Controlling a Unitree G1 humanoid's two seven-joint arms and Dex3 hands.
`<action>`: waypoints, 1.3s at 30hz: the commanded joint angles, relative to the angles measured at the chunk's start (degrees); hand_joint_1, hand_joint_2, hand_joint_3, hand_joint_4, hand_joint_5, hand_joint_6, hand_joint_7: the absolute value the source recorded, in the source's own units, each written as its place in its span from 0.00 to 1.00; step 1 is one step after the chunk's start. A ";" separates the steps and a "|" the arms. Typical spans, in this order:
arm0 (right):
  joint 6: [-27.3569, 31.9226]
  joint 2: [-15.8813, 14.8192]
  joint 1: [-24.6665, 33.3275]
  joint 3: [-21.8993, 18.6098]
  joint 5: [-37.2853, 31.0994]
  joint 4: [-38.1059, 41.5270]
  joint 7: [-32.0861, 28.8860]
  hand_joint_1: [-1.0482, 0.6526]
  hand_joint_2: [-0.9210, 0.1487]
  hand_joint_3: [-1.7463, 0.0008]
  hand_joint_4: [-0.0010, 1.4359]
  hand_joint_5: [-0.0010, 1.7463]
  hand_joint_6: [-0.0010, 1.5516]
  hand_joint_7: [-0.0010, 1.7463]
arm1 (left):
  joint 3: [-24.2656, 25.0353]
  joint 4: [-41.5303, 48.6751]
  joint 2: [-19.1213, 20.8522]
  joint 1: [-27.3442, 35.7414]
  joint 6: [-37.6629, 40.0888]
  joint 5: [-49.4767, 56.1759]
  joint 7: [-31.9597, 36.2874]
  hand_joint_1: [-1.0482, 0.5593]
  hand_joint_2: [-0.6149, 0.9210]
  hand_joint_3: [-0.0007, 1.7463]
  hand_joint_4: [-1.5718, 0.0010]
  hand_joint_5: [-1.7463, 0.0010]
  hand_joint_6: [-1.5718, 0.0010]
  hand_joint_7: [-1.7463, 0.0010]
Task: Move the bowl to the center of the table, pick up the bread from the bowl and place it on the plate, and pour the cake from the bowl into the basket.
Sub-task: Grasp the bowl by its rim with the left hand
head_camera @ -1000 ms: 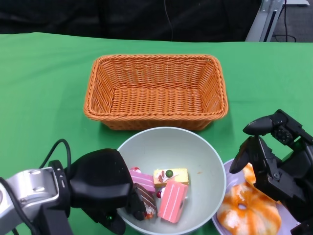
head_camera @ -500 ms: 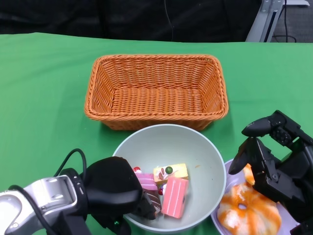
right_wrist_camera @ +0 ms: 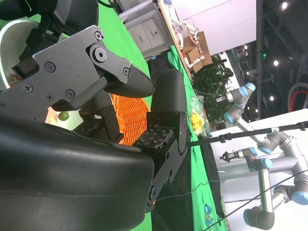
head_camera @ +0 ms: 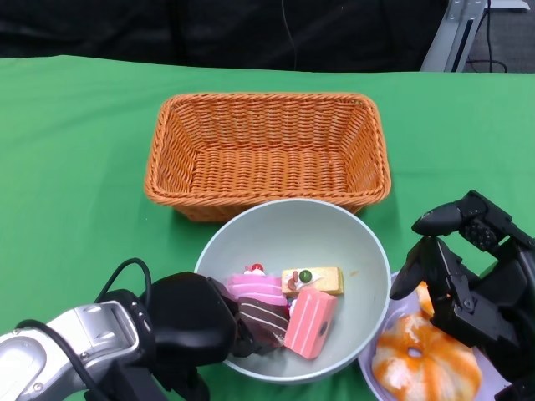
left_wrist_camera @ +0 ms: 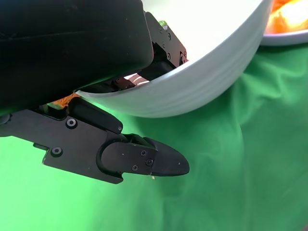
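A green cloth-covered tabletop [head_camera: 75, 167] carries a rectangular orange woven wicker basket [head_camera: 267, 154], which sits at 12 o'clock from a round pale grey-green bowl [head_camera: 292, 288]. The bowl's far rim reaches the basket's near wall in the head view.

The robot's left hand [head_camera: 196, 322], black on a silver forearm, is open around the bowl's 8 o'clock rim, with fingers reaching over the edge to the inside. In the left wrist view the bowl rests on the green cloth, with one finger [left_wrist_camera: 144, 161] stretched outside it.

Inside the bowl lie several pieces of toy cake: a pink-frosted slice topped with a red cherry [head_camera: 255, 286], a chocolate-brown slice [head_camera: 266, 322], a pink striped rectangular slice [head_camera: 309, 323], and a yellow slice with a green and a red dot on top [head_camera: 313, 280]. They are bunched in the bowl's lower half, nearest the left hand.

At 3 o'clock from the bowl, a pale purple round plate [head_camera: 369, 376] holds an orange and white glazed ring-shaped bread [head_camera: 426, 355]. The plate's edge lies just beside the bowl.

The right hand [head_camera: 456, 267], also black, hovers over the bread with its fingers nearly closed, holding nothing.
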 commanded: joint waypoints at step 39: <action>-0.89 -0.85 1.32 1.01 -0.38 -0.18 -0.37 0.57 0.29 0.41 0.54 0.91 0.46 0.75 | -7.12 35.70 -4.14 -9.63 -21.22 2.64 55.21 0.48 1.00 0.10 0.56 0.00 0.69 0.00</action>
